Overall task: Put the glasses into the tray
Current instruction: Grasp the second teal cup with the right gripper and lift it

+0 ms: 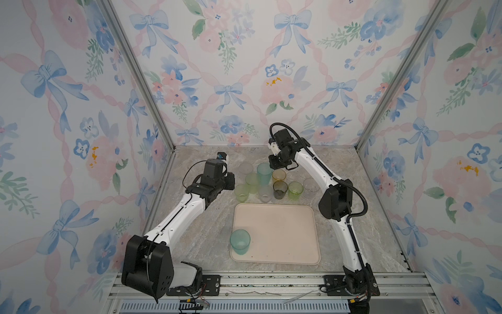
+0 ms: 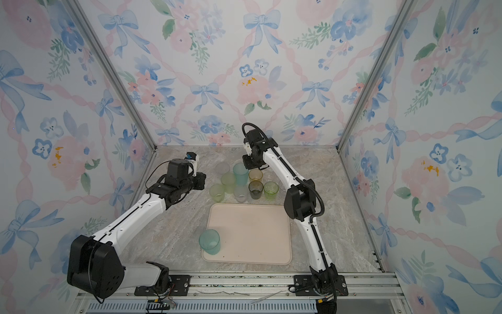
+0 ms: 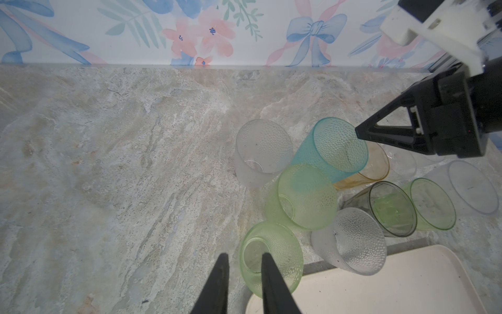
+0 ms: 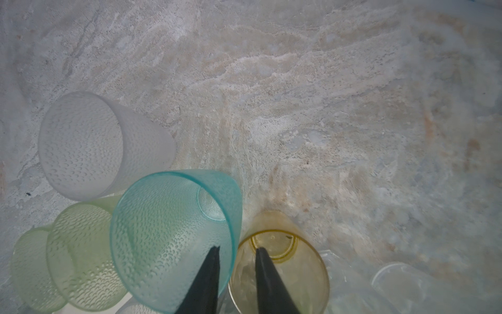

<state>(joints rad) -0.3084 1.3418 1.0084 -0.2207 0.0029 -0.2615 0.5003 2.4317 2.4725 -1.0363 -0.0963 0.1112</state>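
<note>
The beige tray (image 1: 285, 233) lies at the front centre, and one teal glass (image 1: 240, 241) stands in its near left corner. Behind the tray several glasses stand bunched together on the table. Among them are a tall teal glass (image 1: 264, 174), an amber glass (image 1: 279, 175), a smoky grey glass (image 1: 280, 189) and a bright green glass (image 1: 295, 190). My right gripper (image 4: 237, 248) is open over the tall teal glass (image 4: 173, 239). One finger is inside its rim and the other is over the amber glass (image 4: 296, 271). My left gripper (image 3: 245, 255) is open and hangs above the table to the left of a pale green glass (image 3: 282, 250).
Frosted clear glasses (image 1: 245, 168) (image 1: 264, 193) and a second pale green glass (image 1: 251, 182) crowd the same bunch, with a clear glass (image 1: 311, 185) at its right. Flowered walls close in the back and both sides. A metal rail (image 1: 271, 282) runs along the front.
</note>
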